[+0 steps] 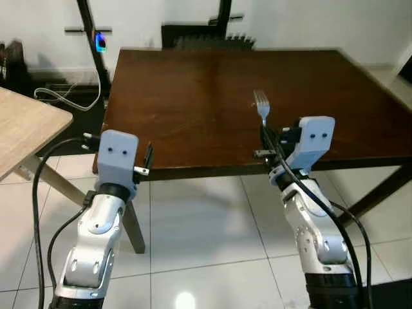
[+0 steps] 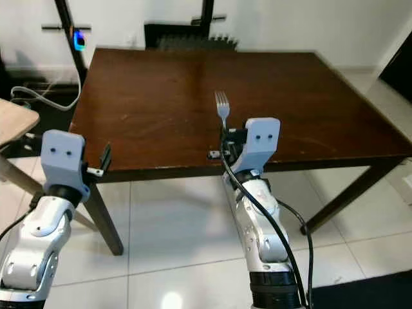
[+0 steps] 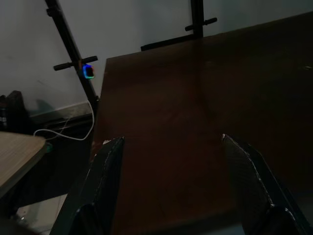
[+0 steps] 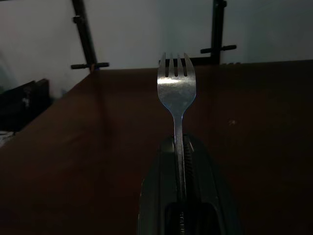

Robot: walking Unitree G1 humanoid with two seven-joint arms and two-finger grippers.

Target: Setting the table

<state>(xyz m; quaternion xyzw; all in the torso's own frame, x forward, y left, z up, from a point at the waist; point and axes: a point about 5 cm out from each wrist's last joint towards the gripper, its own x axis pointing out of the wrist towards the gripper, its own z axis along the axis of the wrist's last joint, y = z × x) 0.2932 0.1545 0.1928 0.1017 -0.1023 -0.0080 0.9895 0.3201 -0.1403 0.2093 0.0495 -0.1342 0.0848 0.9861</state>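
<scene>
Nearest the camera, two silver arms rise from the bottom of the frame over white floor tiles. At lower centre-right, the right gripper has its black fingers clamped together on the handle of a fork, which is held roughly level with its tines pointing toward the far side of the room. That gripper sits right at the near edge of the dark wooden table, and the fork's head is over the tabletop just past that edge. At lower left, the left gripper hovers off the table's near-left corner, fingers spread wide apart with nothing between them.

Around the fork the brown tabletop runs broad and bare to its far edge at the top of the frame. A dark radiator-like unit stands against the wall behind that edge. At upper left a black stand carries a small blue light, with a white cable looping beneath. A lighter wooden table juts in from the left edge, near the left arm.
</scene>
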